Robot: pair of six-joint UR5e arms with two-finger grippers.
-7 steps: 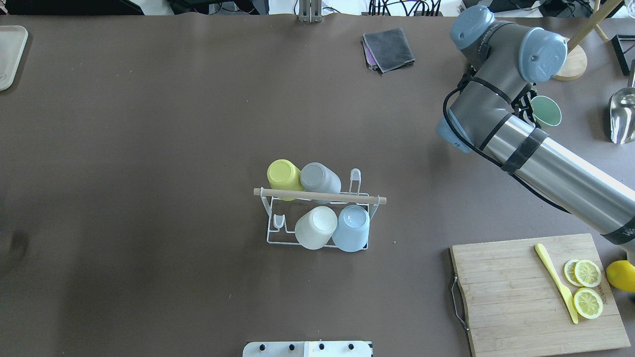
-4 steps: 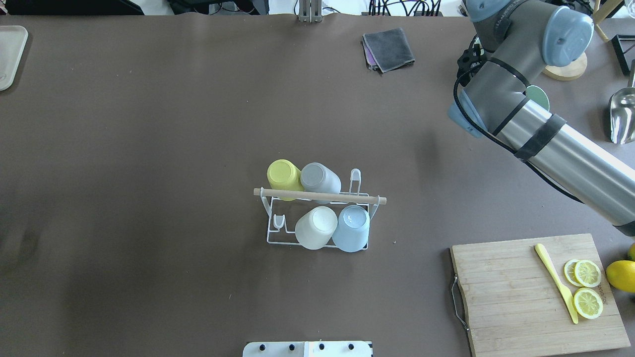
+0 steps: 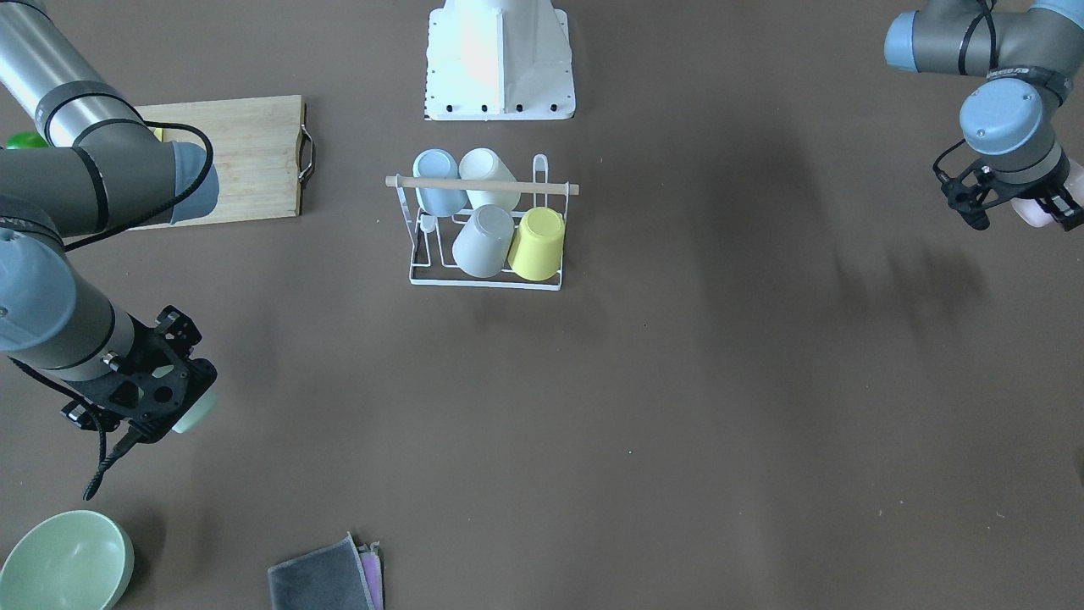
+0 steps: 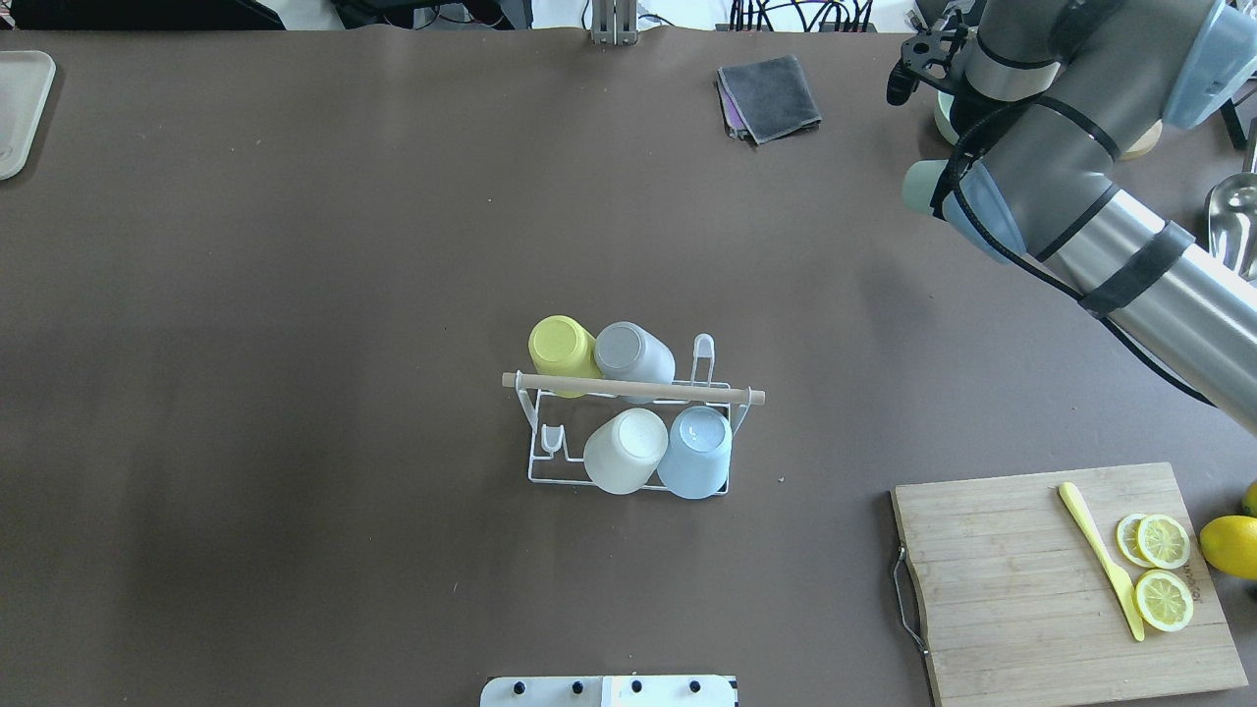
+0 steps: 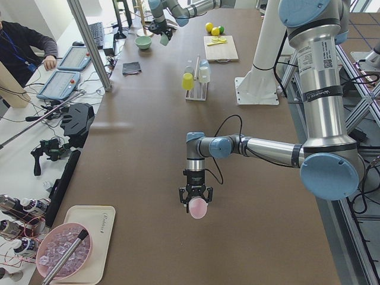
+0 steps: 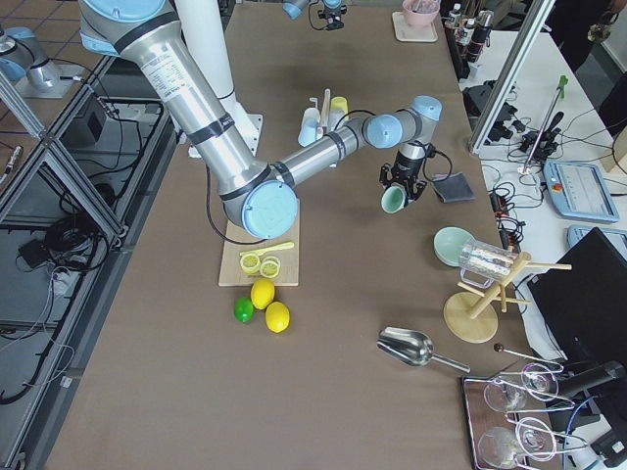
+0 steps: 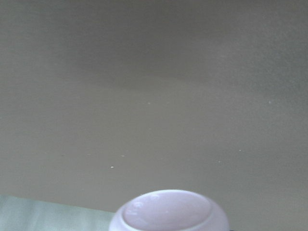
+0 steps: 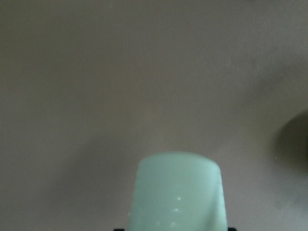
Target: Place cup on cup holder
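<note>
The cup holder (image 4: 638,389), a white wire rack with a wooden bar, stands mid-table and carries several upturned cups: yellow, grey, white and light blue. A bare prong (image 4: 703,352) rises at its far right corner. My right gripper (image 3: 178,398) is shut on a mint green cup (image 3: 199,411) and holds it above the far right part of the table; in the overhead view only this cup (image 4: 916,187) shows past the arm. Over the table's left side, my left gripper (image 3: 1016,203) is shut on a pale pink cup (image 3: 1040,210), held above the surface.
A folded grey cloth (image 4: 771,98) lies at the far edge. A pale green bowl (image 3: 63,559) sits beyond my right gripper. At the near right is a cutting board (image 4: 1011,579) with lemon slices and a yellow knife. A metal scoop (image 4: 1232,226) lies at the right edge.
My right arm has swung toward the table's far edge, carrying the green cup leftward in the overhead view. The cup holder and its cups have not moved.
</note>
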